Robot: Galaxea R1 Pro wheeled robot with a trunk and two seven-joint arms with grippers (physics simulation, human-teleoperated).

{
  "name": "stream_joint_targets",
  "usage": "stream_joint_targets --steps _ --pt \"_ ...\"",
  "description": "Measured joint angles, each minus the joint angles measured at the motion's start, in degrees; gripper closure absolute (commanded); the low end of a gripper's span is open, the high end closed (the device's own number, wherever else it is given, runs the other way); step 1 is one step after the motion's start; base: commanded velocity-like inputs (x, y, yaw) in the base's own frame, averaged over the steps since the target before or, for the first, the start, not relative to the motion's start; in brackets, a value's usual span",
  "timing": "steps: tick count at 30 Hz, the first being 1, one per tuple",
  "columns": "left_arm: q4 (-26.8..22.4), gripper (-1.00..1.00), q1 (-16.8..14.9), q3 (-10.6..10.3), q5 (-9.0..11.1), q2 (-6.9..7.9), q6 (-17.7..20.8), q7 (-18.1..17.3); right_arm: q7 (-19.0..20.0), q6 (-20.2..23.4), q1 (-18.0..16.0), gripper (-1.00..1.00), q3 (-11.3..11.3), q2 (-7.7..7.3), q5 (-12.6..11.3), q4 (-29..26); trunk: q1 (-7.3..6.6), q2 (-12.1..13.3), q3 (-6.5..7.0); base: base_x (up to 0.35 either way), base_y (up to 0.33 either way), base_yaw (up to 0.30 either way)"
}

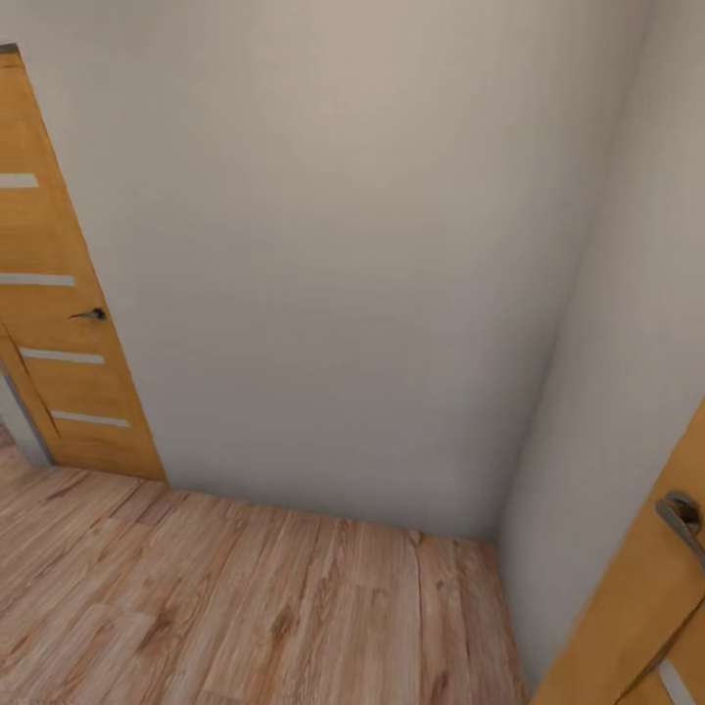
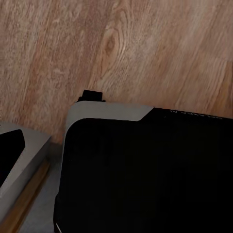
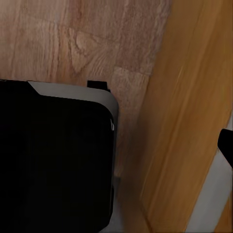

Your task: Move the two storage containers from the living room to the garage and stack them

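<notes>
You're facing a blank pale wall [image 1: 333,264] in a corner, plank floor [image 1: 245,607] running up to it. One wooden door [image 1: 59,294] stands far left, another door [image 1: 646,597] close on your right, its handle [image 1: 681,514] catching the light. Both wrist views look down past the robot's dark base [image 2: 145,174] onto wood. No bins here and no garage concrete, so which way they lie from either arm can't be judged. Whether either gripper is released or clenched, I cannot tell. You'll likely need to turn and go through a door
</notes>
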Motion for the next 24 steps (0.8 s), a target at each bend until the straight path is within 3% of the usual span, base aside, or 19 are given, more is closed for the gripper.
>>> stream_joint_targets --steps 24 --pt "0.00 -1.00 0.00 0.00 0.00 0.00 0.00 0.01 0.00 0.00 0.00 -1.00 0.00 0.00 0.03 0.00 0.00 0.00 0.00 0.222 0.000 0.270"
